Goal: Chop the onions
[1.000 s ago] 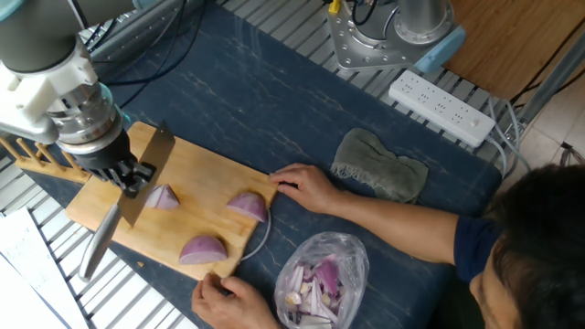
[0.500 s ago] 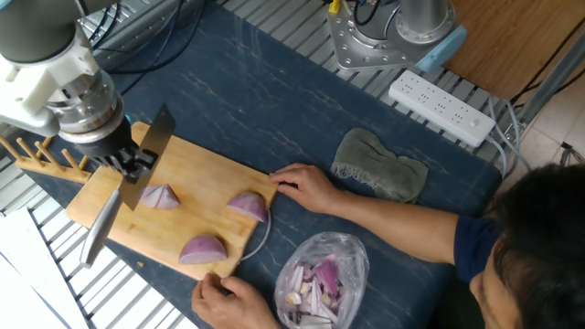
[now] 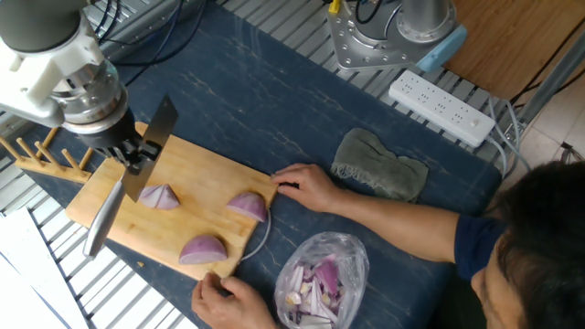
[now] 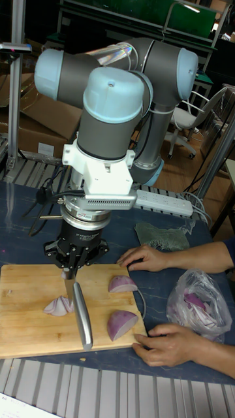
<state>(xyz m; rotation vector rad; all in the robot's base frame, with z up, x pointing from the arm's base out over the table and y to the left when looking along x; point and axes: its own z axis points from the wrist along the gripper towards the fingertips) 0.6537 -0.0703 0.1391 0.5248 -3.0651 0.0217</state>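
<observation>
Three onions lie on the wooden cutting board [image 3: 196, 178]. The left onion wedge [image 3: 159, 196], already split into slices, lies just below and beside my gripper [image 3: 131, 157], at the flat of the blade. The middle onion wedge [image 3: 203, 249] sits near the board's front edge, well apart from my jaws. The right onion wedge [image 3: 248, 206] sits near the board's right end, also well apart.

My jaws are closed on the knife [image 3: 128, 187] near the junction of blade and handle. The blade points up and away over the board; the metal handle [image 4: 81, 315] extends toward the front edge.

One person's hand [image 3: 306, 187] rests on the board's right corner, near the right wedge. The other hand [image 3: 228, 300] holds the front edge.

A clear plastic bag [image 3: 322, 274] of onion scraps lies on the dark table mat [image 3: 274, 100], right of the board. A grey cloth [image 3: 379, 164] lies behind it.
</observation>
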